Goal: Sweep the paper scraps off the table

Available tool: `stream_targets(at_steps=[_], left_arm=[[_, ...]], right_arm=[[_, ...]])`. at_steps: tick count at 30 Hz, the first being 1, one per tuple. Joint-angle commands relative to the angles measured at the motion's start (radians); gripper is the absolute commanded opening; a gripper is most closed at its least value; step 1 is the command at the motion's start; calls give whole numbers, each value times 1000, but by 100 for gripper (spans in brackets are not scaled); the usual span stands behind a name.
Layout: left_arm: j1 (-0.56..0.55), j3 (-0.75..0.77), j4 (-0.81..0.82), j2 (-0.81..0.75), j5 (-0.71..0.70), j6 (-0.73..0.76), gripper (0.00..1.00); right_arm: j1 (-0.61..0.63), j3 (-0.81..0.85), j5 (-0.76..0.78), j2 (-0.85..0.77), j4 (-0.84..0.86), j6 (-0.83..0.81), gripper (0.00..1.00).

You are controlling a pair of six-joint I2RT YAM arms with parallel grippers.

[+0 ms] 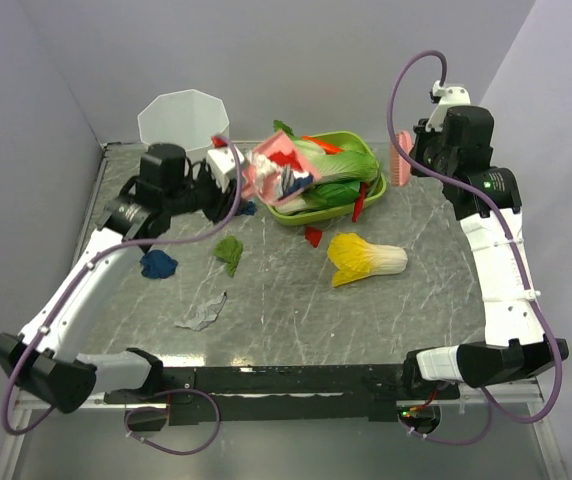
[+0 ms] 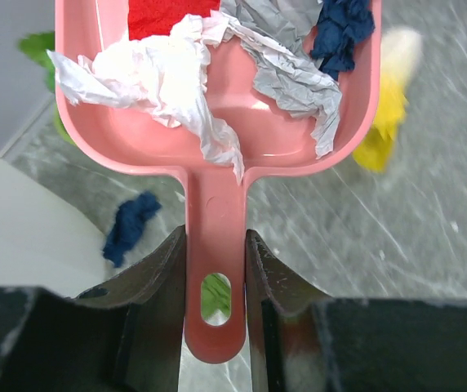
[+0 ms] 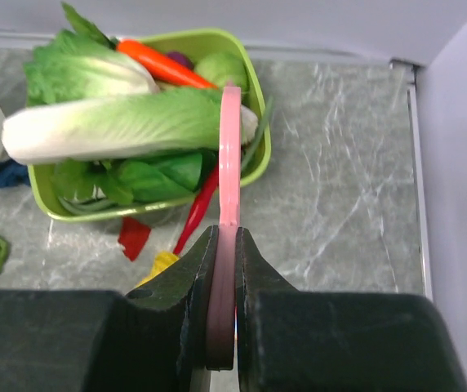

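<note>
The sweep looks about half done. The pink dustpan hangs raised above the counter near the far edge, between the white bin in the far-left corner and the green tray. The left jaws are clamped on its handle. It carries a load of paper scraps: white, red, grey and dark blue bits that have yet to be tipped out. What the bin holds I cannot tell. Left on the counter are a dark blue scrap toward the left edge, a green one beside it, a grey one closer to the near edge, a red one just in front of the tray, and a small blue bit under the raised pan. The right jaws are clamped on the thin handle of the pink brush, held near the far-right corner. The tray holds only toy vegetables: lettuce, a carrot and leafy greens. A red chilli leans at its rim, and a yellow-and-white toy cabbage lies mid-counter.
</note>
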Motion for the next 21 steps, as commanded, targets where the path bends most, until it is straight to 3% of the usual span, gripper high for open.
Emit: stream_targets(at_steps=[1, 11, 21], left_arm=[[53, 154, 27, 90, -12, -84, 1], [194, 434, -11, 236, -40, -121, 1], [318, 625, -46, 334, -176, -87, 1]], right_arm=[[-27, -15, -20, -66, -4, 13, 0], [-117, -113, -49, -106, -13, 78, 0], [-175, -152, -136, -110, 3, 130, 0]])
